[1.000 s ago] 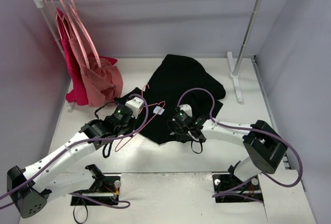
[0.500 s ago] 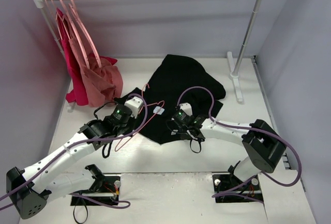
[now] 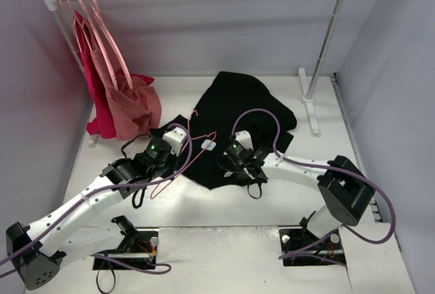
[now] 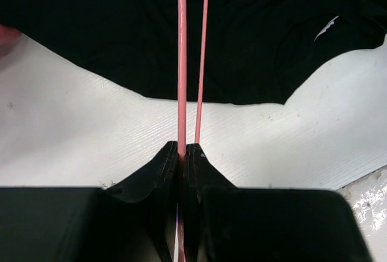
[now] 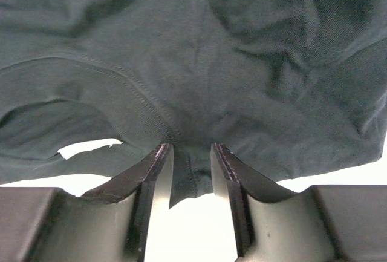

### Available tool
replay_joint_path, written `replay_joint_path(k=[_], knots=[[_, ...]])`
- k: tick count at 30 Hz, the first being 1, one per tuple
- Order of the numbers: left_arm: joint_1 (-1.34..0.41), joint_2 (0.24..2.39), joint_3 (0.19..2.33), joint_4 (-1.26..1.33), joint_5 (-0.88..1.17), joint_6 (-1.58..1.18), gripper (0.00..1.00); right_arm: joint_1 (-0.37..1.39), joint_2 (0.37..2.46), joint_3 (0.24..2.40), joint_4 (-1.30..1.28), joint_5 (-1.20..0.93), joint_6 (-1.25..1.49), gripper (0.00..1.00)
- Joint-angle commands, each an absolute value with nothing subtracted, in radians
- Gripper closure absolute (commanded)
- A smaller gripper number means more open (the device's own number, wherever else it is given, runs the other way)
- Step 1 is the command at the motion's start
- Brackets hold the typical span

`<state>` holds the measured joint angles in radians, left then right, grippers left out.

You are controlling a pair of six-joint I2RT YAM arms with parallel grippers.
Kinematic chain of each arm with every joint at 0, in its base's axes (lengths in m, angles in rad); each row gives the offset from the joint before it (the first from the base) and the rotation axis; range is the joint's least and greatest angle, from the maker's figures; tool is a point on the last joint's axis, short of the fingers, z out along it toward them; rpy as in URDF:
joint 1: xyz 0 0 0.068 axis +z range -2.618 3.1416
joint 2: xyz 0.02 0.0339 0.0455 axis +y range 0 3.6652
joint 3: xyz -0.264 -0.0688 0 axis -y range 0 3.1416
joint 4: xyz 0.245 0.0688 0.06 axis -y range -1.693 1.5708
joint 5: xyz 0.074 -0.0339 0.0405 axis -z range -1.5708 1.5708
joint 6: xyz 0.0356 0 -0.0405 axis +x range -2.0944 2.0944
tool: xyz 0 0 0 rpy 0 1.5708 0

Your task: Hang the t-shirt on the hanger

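My left arm point(image 3: 88, 202) reached from its base at the near edge out to its elbow at the near left corner, then back forward and to the right, low with the wrist at the far end. My left tool point(image 4: 182, 148) was clamped tight, both jaws pressed flat against the hanger point(image 4: 181, 62). My right arm point(image 3: 299, 168) bent sharply at the elbow and ran back left toward the middle. My right tool point(image 5: 191, 147) pointed down, its fingers a narrow gap apart, open over the edge of the t-shirt point(image 5: 242, 62).
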<state>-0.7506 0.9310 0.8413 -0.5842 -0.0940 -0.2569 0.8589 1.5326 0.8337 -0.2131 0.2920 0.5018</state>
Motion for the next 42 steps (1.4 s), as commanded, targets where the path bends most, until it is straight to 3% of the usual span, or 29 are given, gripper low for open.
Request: replay_joint_path(k=[1,6,13,31,42], knots=[[-0.746,0.911,0.853,-0.525,-0.094,-0.252,1.00,0.864,1.555,0.856,-0.216,0.354,0.517,0.68],[-0.746,0.910,0.848,-0.534,-0.101,-0.252,1.00,0.902,1.514,0.851,-0.190,0.336,0.494,0.71],[-0.744,0.905,0.844,-0.531,-0.101,-0.259,1.00,0.943,1.457,0.833,-0.170,0.328,0.482,0.67],[-0.742,0.908,0.839,-0.531,-0.095,-0.264,1.00,0.946,1.606,0.865,-0.156,0.368,0.500,0.72],[-0.742,0.905,0.838,-0.532,-0.091,-0.264,1.00,0.945,1.594,0.890,-0.201,0.422,0.502,0.97]])
